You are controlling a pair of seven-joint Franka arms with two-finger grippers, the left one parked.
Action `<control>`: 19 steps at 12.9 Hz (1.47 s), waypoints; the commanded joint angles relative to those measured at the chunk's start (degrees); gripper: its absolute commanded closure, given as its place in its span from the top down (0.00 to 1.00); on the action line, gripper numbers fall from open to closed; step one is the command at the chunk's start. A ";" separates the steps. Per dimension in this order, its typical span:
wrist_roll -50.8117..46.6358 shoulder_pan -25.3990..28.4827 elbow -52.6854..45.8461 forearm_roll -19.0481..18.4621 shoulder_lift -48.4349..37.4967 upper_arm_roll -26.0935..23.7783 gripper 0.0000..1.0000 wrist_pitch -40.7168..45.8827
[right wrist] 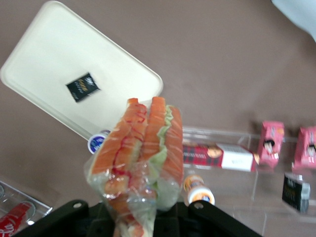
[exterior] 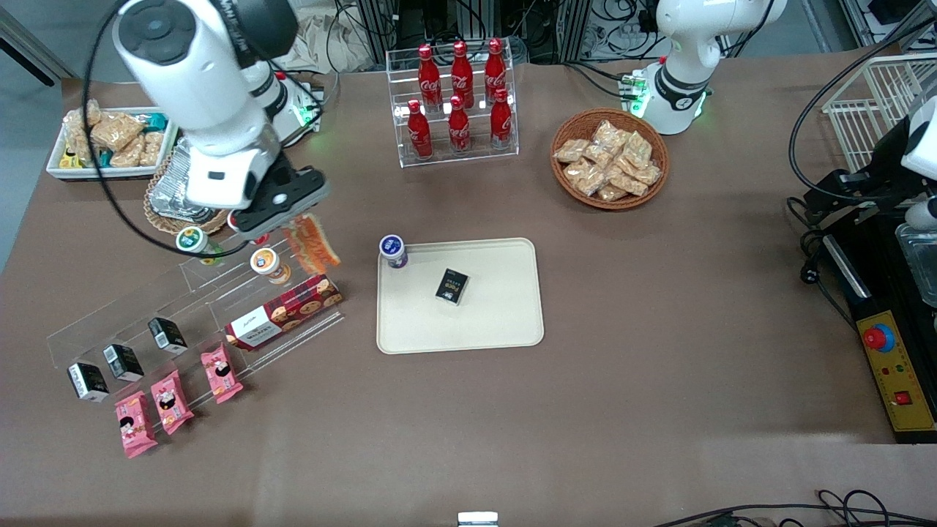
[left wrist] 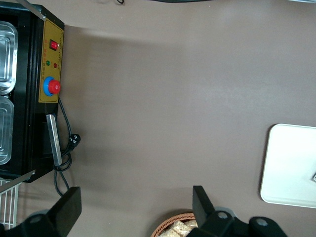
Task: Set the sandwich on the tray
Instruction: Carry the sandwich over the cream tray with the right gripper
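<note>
My right gripper [exterior: 296, 223] is shut on the clear-wrapped sandwich [exterior: 313, 247], an orange and pale wedge that hangs from it above the clear acrylic shelf, toward the working arm's end of the table from the tray. In the right wrist view the sandwich [right wrist: 140, 163] fills the middle, pinched between the black fingers [right wrist: 74, 217]. The cream-beige tray [exterior: 460, 295] lies flat at the table's middle and carries a small black box [exterior: 452, 285]; a white-and-blue capped bottle [exterior: 394, 250] stands at its corner. The tray also shows in the right wrist view [right wrist: 54, 79] and in the left wrist view [left wrist: 291, 165].
A clear acrylic shelf [exterior: 198, 307] holds a red-plaid cookie box [exterior: 284, 312], small bottles [exterior: 267, 265], black boxes and pink snack packets [exterior: 170, 401]. A cola bottle rack [exterior: 457, 102], a wicker basket of snacks [exterior: 609, 157], a white bin [exterior: 110, 140] and a foil container [exterior: 174, 192] stand farther from the camera.
</note>
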State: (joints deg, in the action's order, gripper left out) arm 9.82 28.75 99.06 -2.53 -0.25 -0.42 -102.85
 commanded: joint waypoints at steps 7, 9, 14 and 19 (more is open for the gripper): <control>29.25 4.47 -1.94 -2.05 12.09 0.78 0.00 -14.11; 36.29 4.47 -1.94 1.89 15.79 1.13 0.00 -18.59; 47.47 5.08 -2.11 4.11 23.09 0.69 0.00 -26.51; 53.80 8.15 -4.65 4.02 31.79 0.77 0.00 -30.47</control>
State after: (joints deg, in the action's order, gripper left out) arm 60.22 35.60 98.42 0.23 26.93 0.01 -132.17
